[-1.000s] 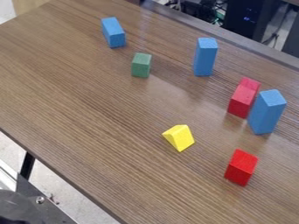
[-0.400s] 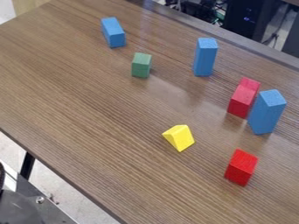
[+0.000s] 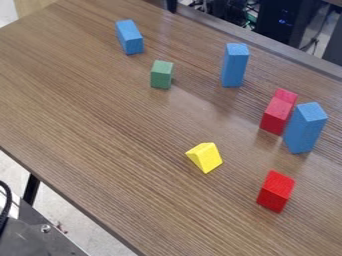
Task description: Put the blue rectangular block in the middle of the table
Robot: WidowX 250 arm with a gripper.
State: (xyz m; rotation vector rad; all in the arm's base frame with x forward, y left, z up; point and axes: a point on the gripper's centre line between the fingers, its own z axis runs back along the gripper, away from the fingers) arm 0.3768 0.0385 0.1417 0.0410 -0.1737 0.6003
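Blue rectangular block could mean the piece lying on its side up and to the left of the green block, though two others fit the name: the slim upright blue block to the right of the green block, and the larger upright blue block, farther off to the right and nearer the viewer than the green block. Which one is meant, I cannot tell. A dark piece that I take for part of the gripper shows at the view's top edge, beyond the green block and well apart from it. Whether the pincer is apart or together I cannot tell; none of the three candidates is in its hold, as each rests on the table. So the step in hand looks to be the approach, with the pick and the placing both to do. The next move calls for bringing the gripper in over the chosen block, lining up with its narrow sides and coming straight down. The drop spot, as I judge it, lies down and to the right of the green block, toward the yellow block. An upright one could tip if brushed, so it wants a gentle, centred grasp.
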